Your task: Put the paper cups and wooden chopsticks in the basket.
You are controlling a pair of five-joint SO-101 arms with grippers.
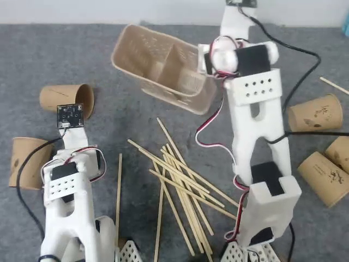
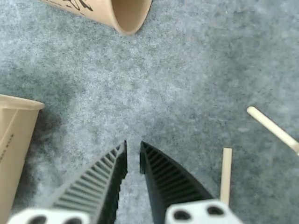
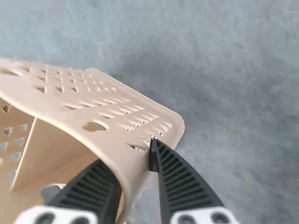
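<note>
The beige slotted basket (image 1: 163,68) is tilted, with one end raised. My right gripper (image 3: 128,154) is shut on its end wall (image 3: 103,116), one finger inside and one outside; in the high view it (image 1: 209,70) is at the basket's right end. Several wooden chopsticks (image 1: 182,188) lie crossed in the middle of the grey carpet. My left gripper (image 2: 133,147) hangs shut and empty over bare carpet between two lying paper cups (image 2: 112,9) (image 2: 11,140). These cups (image 1: 68,98) (image 1: 27,162) are at the left. Three more cups (image 1: 316,113) (image 1: 327,177) (image 1: 341,150) lie at the right.
A single chopstick (image 1: 118,191) lies beside the left arm, seen close to the left gripper (image 2: 226,172). Another chopstick (image 1: 334,85) lies at the far right. Cables run along the right arm (image 1: 256,136). Bare carpet shows between the left cups and the basket.
</note>
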